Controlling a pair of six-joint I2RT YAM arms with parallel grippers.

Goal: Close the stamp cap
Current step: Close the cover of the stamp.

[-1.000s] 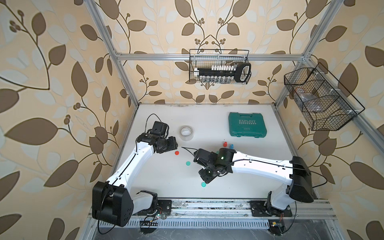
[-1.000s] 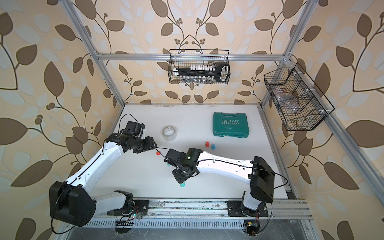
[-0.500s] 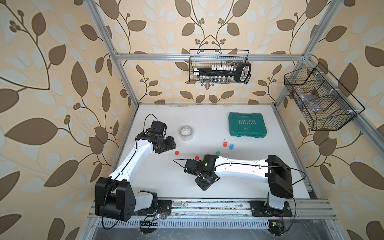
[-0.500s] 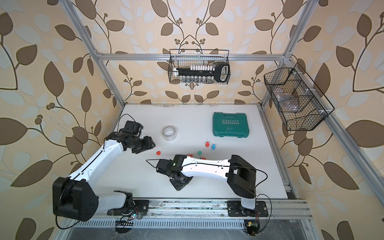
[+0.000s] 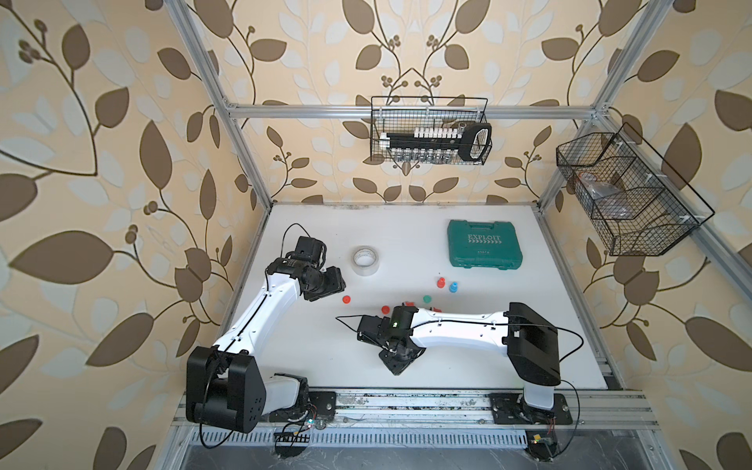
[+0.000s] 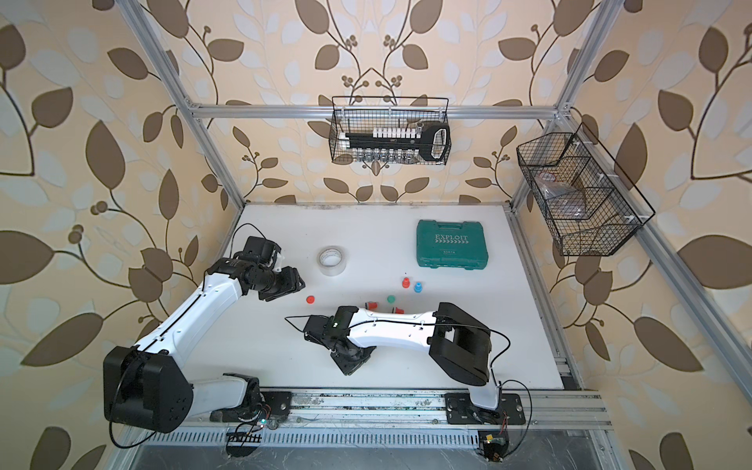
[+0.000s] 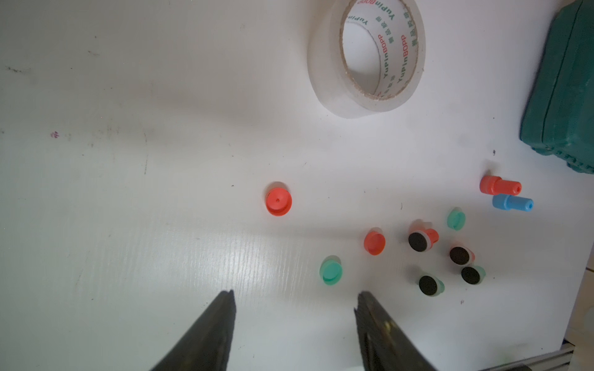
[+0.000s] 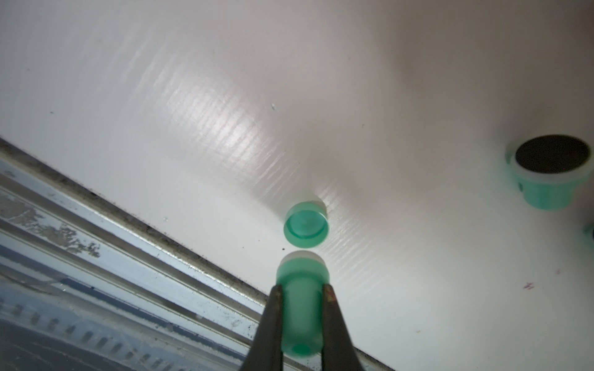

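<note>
Clearly, only the right wrist view shows the grip: the right pincer [image 8: 302, 289] is clenched on the stem of a small green plastic stamp [image 8: 302, 279]. The stamp's wider, pale-rimmed head points at a round green plastic cap [image 8: 306, 228]. This cap lies hollow side up on the white worktop [image 8: 225, 96], near its front edge and the grey metal rail [image 8: 96, 225]. A thin strip of worktop shows between head and cap, so they look just apart, but how high the stamp hangs I cannot tell. In both top views the black wrist of the right arm [image 5: 396, 358] covers the pincer, the stamp and the cap completely. The left wrist view shows the left pincer [image 7: 294, 298] released, its two dark fingers wide apart over bare worktop and holding nothing. Beyond it lie a round orange-red plastic cap [image 7: 278, 201] and a roll of clear tape [image 7: 366, 57]. There are also several uncapped stamps with black pads [image 7: 419, 241], which in the top views are too small or half hidden by the arm. The teal hard case [image 7: 565, 90] is cut off at that picture's edge, while in a top view it is whole. A second green stamp with a black pad [image 8: 549, 180] is partly cut off in the right wrist view.
</note>
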